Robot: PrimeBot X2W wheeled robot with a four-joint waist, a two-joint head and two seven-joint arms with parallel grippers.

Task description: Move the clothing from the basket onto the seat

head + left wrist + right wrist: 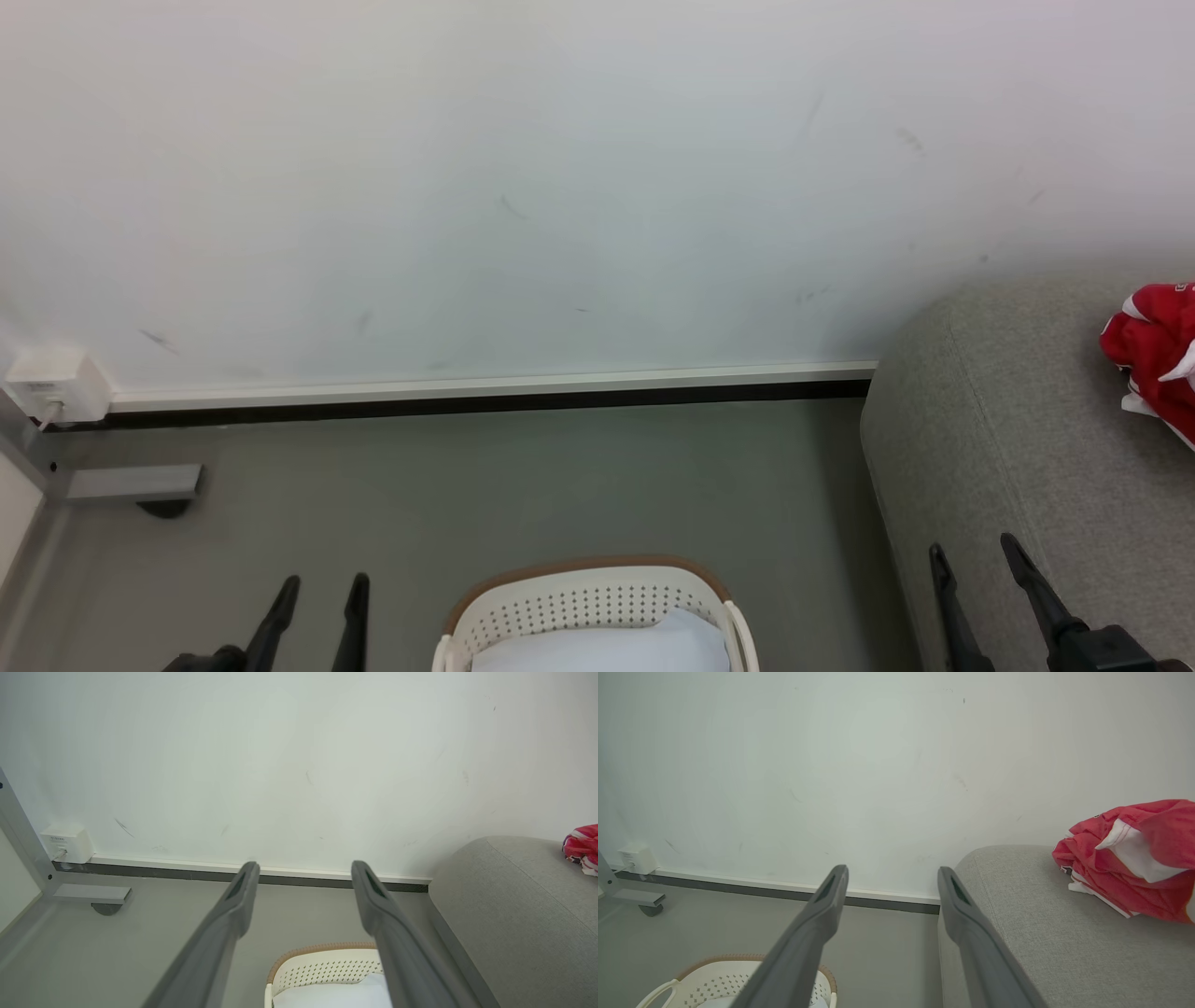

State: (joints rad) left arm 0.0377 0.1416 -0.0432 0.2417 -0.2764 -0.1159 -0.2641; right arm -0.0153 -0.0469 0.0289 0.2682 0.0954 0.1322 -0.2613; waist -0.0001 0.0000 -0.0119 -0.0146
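Left end effector (325, 583), right end effector (973, 546): released, empty.
White perforated oval basket (588, 602) at 6 o'clock between them, nearer the left.

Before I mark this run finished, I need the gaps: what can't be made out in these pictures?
The basket, head view: the bottom edge cuts it off; a pale lump shows inside, but whether red garments remain cannot be told.
The clothing on the seat, head view: the right edge cuts it; number of garments unclear.
The wall box, left wrist view: label too small to read.
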